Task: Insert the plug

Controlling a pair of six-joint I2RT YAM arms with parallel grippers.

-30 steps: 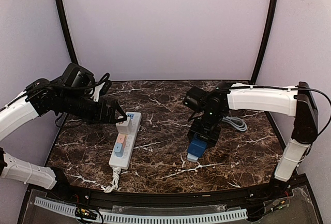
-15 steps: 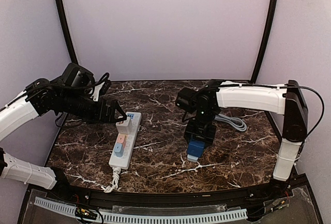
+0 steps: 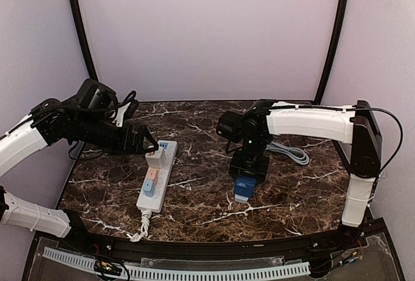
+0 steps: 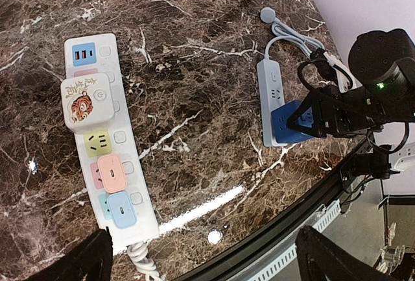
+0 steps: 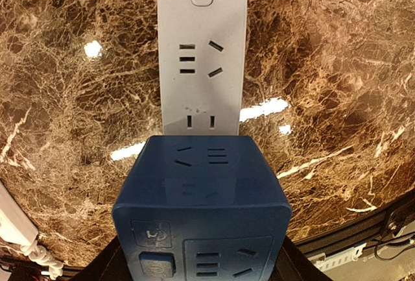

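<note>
Power strips, two: white strip, bearing one tiger-print adapter; grey strip; blue cube plug, one, atop grey strip's near end, pinched between right fingers; left fingers spread wide, empty; tiger print legible only in left wrist view; marble desk

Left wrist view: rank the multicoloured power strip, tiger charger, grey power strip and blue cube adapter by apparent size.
Largest: multicoloured power strip, clearly.
Next: tiger charger, though it is nearer the camera.
Last: grey power strip, then blue cube adapter; the cube covers the strip's end.
</note>
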